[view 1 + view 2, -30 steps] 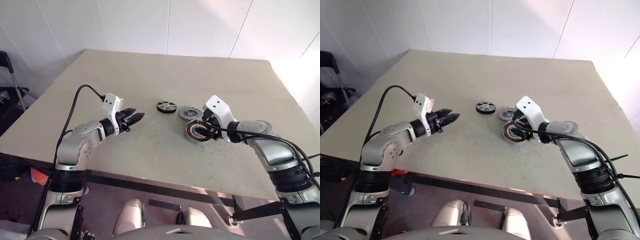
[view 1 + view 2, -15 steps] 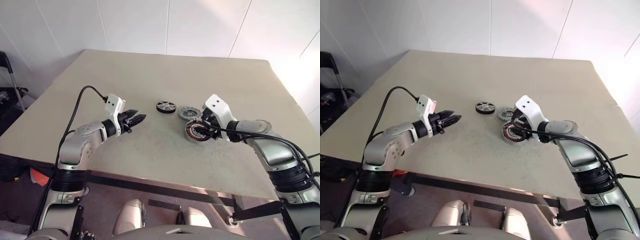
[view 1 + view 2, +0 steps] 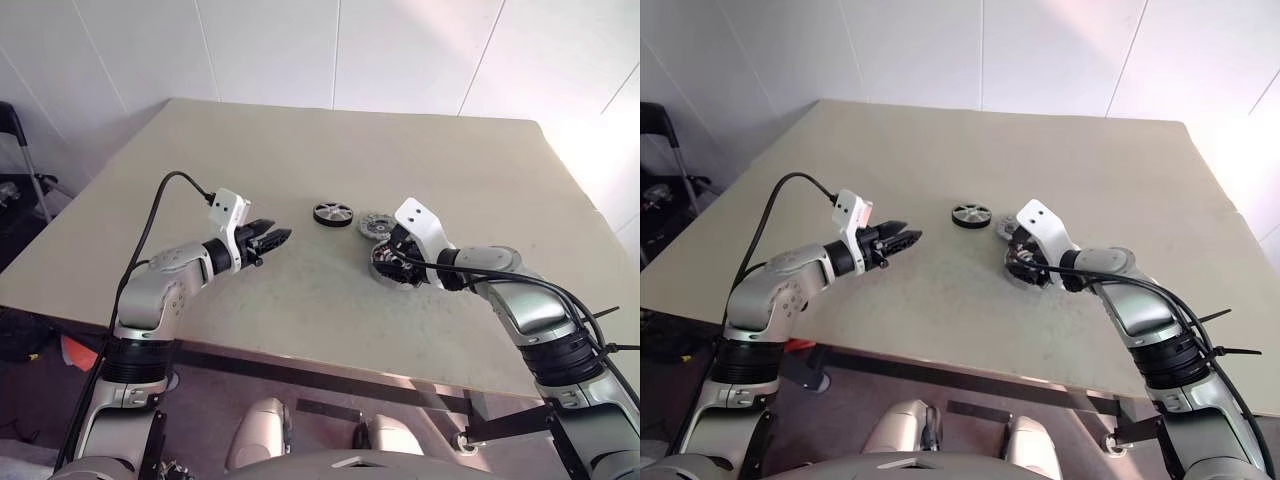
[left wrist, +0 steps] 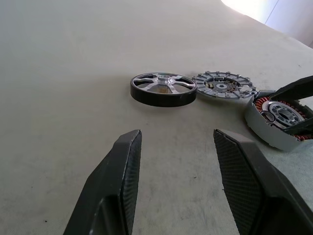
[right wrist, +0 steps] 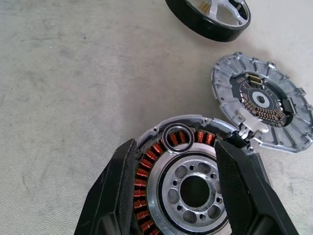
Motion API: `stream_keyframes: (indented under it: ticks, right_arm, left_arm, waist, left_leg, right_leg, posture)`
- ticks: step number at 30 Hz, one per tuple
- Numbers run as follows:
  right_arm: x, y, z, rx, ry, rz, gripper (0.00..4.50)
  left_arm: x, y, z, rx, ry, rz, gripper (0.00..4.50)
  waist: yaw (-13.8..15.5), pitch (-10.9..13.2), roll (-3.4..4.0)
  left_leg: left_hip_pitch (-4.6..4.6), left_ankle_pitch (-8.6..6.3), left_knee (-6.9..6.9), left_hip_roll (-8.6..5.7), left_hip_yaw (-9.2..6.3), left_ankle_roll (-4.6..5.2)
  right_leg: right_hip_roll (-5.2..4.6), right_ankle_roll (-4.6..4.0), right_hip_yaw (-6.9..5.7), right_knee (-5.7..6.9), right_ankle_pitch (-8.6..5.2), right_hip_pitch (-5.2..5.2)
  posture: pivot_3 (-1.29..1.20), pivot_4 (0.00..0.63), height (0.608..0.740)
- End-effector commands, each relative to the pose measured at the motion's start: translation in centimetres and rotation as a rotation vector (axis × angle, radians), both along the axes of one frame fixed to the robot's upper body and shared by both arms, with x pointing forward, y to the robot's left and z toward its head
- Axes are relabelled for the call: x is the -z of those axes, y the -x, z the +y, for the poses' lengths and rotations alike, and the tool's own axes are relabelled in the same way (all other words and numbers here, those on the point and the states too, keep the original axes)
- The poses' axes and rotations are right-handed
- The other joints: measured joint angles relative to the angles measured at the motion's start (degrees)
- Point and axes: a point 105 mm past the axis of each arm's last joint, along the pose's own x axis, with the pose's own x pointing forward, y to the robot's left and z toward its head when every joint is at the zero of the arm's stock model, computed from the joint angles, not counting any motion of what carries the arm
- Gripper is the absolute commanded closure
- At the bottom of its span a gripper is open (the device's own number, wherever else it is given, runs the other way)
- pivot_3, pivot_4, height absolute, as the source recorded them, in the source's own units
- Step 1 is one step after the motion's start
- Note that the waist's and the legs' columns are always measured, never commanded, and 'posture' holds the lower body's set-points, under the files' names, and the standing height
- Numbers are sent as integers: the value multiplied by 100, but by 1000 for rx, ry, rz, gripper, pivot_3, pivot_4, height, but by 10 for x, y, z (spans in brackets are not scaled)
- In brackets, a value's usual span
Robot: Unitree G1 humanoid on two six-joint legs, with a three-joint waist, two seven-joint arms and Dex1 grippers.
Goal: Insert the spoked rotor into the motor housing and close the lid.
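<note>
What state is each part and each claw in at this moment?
spoked rotor: flat on the table, not yet inserted.
motor housing: open, windings exposed, a small ring lying on them.
lid: off, flat beside the housing.
left claw: open, empty.
right claw: open, fingers over the housing.

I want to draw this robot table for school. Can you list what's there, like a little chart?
table: beige top
spoked rotor: lying flat, untouched
lid: grey ribbed disc, flat between rotor and housing
motor housing: copper coils showing, tilted, a small loose ring on its coils
small ring
left tool: open, empty, aimed toward the rotor
right tool: fingers over the housing
rotor in housing: not yet
</note>
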Motion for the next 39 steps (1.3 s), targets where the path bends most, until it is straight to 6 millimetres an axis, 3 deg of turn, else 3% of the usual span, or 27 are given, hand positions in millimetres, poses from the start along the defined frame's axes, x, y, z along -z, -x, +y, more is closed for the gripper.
stream_keyframes:
  ticks: [1, 18, 30, 33, 37, 39]
  right_arm:
    - [-7, -7, -5, 10, 22, -39, 1747]
    - [-8, -12, 2, -24, 21, -45, 1747]
    - [4, -14, 0, -15, 22, -14, 1747]
    - [5, -13, -1, -17, 21, -6, 2232]
    - [5, -13, -2, -16, 22, -3, 3586]
    - [6, -12, -2, -15, 25, -2, 3586]
  left_arm:
    - [-14, 0, -1, 6, 8, -61, 2034]
    - [-11, -1, 0, -2, 7, -56, 2034]
    - [-11, -2, 3, -10, 0, -61, 2034]
    - [-12, -2, 3, -11, -1, -62, 2034]
    - [-11, -2, 3, -10, -2, -61, 2034]
    - [-11, -2, 2, -9, -1, -60, 2034]
  waist:
    - [1, 0, 0]
    - [-1, 0, 0]
    - [-2, -1, -1]
    - [-2, -1, -1]
    - [8, -1, -2]
    - [6, -1, -2]
  left_leg:
    - [0, 0, 0, 0, 0, 0]
    - [0, 0, 0, 0, 0, 0]
    - [4, 1, 0, 0, 0, -1]
    - [12, 1, 0, 0, 0, -1]
    - [14, 1, 0, 0, 0, -1]
    - [14, 1, 0, 0, 0, -1]
  right_leg:
    - [0, 0, 0, 0, 0, 0]
    - [0, -1, 0, 1, 0, 0]
    - [0, -1, 0, 2, 0, 3]
    - [0, 0, 0, 2, 0, 12]
    - [0, 0, 0, 2, 0, 15]
    - [0, 0, 0, 1, 0, 16]
  posture:
    - [0, 0, 740]
    - [0, 0, 740]
    - [0, 0, 740]
    - [0, 0, 740]
    - [0, 0, 740]
    - [0, 0, 740]
